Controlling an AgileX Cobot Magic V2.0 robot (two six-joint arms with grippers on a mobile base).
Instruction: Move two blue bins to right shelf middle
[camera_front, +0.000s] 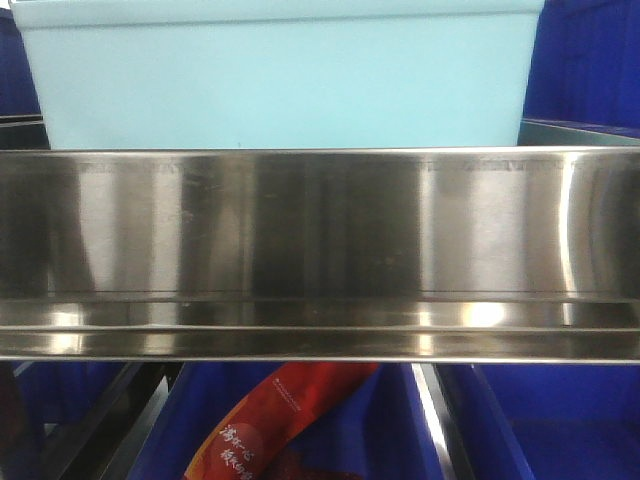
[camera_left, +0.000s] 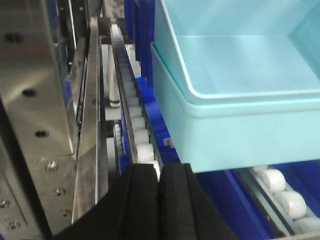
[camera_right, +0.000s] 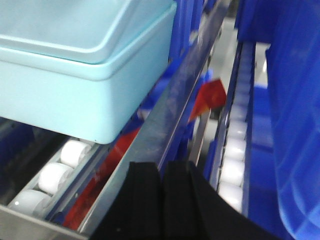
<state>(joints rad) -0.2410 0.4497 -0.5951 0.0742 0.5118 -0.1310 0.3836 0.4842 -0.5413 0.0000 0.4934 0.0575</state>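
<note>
The two blue bins, nested one inside the other, rest on white rollers of the right shelf middle, up and right of the clenched, empty left end effector and up-left of the clenched, empty right end effector. Red packaging below bears white characters too small to read. Bins are smooth pale plastic; the rail is brushed steel.

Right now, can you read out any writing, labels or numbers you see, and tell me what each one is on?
Red packet, below the steel shelf rail: white Chinese characters, too blurred to read.
Pale blue bins, dark blue crates, rollers: no writing visible.
</note>
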